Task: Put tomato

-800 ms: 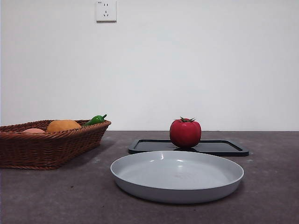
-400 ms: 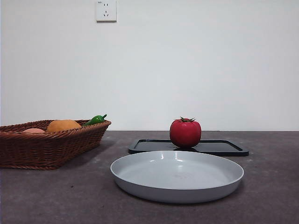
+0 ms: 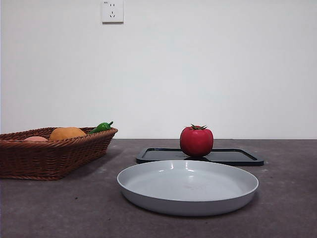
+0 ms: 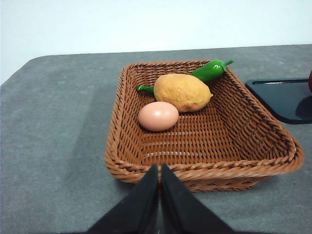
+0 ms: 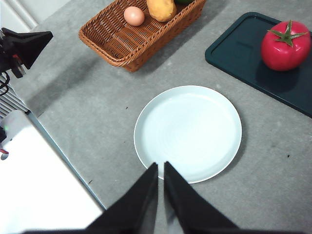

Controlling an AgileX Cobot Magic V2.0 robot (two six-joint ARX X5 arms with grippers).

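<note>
1. Table (image 3: 49, 208): grey, matt, faintly speckled. Nothing on it has moved over the last second; the front view is the same throughout. Judgement: the task has not begun and the tomato has yet to be picked up.
2. Basket (image 3: 49, 158): brown wicker, rectangular, shallow, at the left. It holds a lumpy orange-tan fruit (image 4: 182, 91), a smooth pale egg (image 4: 158, 116) and a glossy green pepper (image 4: 209, 71) at its far side.
3. Plate (image 3: 143, 191): pale grey, round, smooth, low-rimmed, empty, near centre. Likely the place the tomato is meant for, though the task line does not say.
4. Tray (image 3: 233, 156): black, flat, rectangular with rounded corners, just beyond the plate.
5. Tomato (image 3: 196, 141): glossy red, round, dark green stem on top, upright near the tray's middle. Untouched, no arm near it.
6. Right gripper (image 5: 161, 170): black jaws together, nothing between them, high up, short of the plate's near rim, well apart from the tomato.
7. Left gripper (image 4: 159, 170): black jaws together, empty, hanging by the basket's near wall. Waiting.
</note>
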